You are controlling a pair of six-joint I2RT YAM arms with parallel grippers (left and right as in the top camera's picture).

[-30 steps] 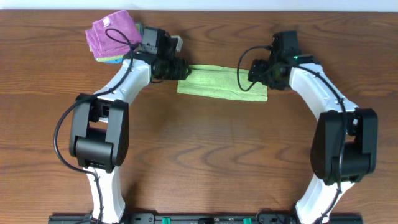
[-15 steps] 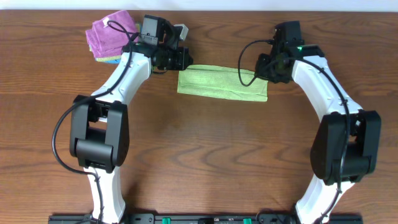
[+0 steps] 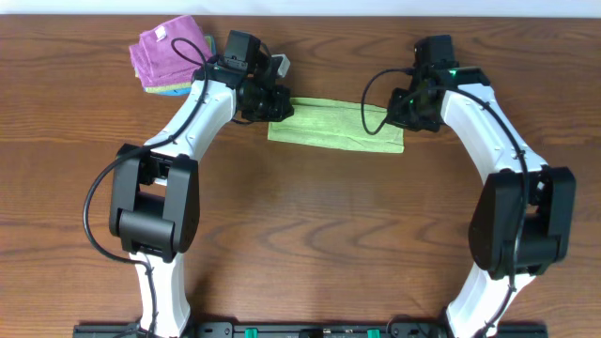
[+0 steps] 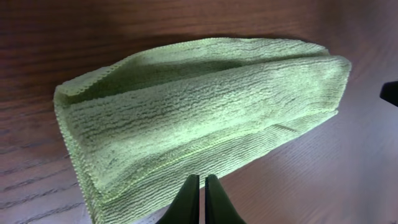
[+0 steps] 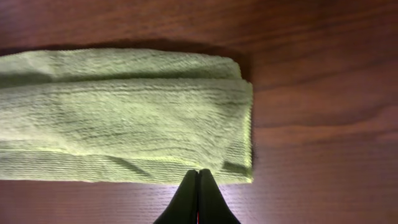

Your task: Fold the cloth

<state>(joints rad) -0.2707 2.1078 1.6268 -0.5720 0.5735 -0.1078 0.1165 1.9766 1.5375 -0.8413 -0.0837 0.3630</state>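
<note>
The green cloth [image 3: 333, 124] lies on the wooden table as a long narrow strip, folded in layers, at the back middle. My left gripper [image 3: 279, 105] hovers at its left end, jaws shut with nothing between them. In the left wrist view the closed fingertips [image 4: 194, 186] stand over the near edge of the cloth [image 4: 205, 112]. My right gripper [image 3: 399, 111] is at the strip's right end, also shut and empty. Seen from the right wrist, that gripper [image 5: 198, 175] sits over the near edge of the cloth [image 5: 124, 112], close to its right corner.
A pile of folded cloths, purple [image 3: 169, 49] on top with blue [image 3: 161, 91] beneath, sits at the back left, just behind my left arm. The table's back edge runs close behind both grippers. Bare wood [image 3: 329, 225] lies in front of the strip.
Both grippers have gone from open to shut and drawn back a little from the strip's ends. The left one has since edged back toward the cloth. The cloth has stayed flat.
</note>
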